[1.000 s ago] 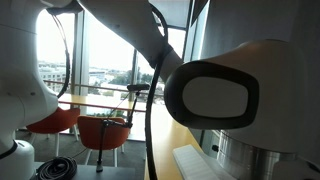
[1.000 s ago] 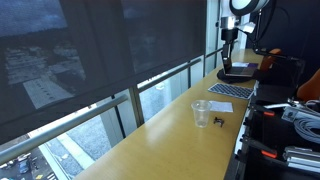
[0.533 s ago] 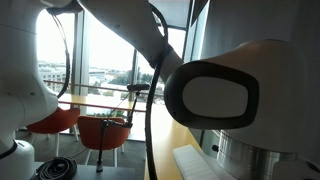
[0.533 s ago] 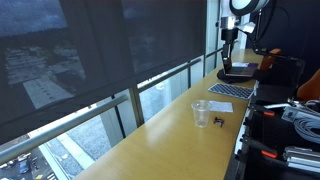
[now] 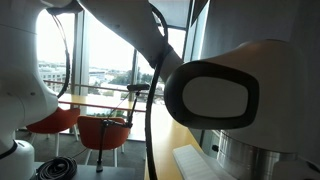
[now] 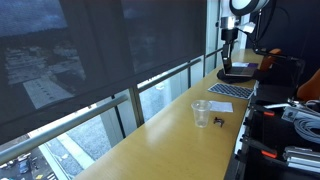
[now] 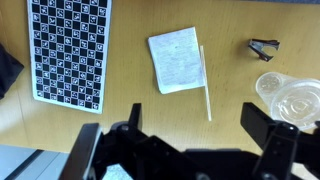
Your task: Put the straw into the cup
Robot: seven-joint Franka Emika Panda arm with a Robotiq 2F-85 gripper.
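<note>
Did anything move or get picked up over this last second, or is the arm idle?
Nothing visibly changed. In an exterior view the arm, the cup and the checkerboard sheet sit as before. In the wrist view the gripper is open and empty, and the straw lies untouched.

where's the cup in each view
Wrist view: cup at the right edge, below the clip.
Exterior view: cup stands on the counter, next to the clip.
Exterior view: not in it; the arm fills most of the picture.
Shared landmark: checkerboard, top left in the wrist view, beyond the cup in an exterior view.
</note>
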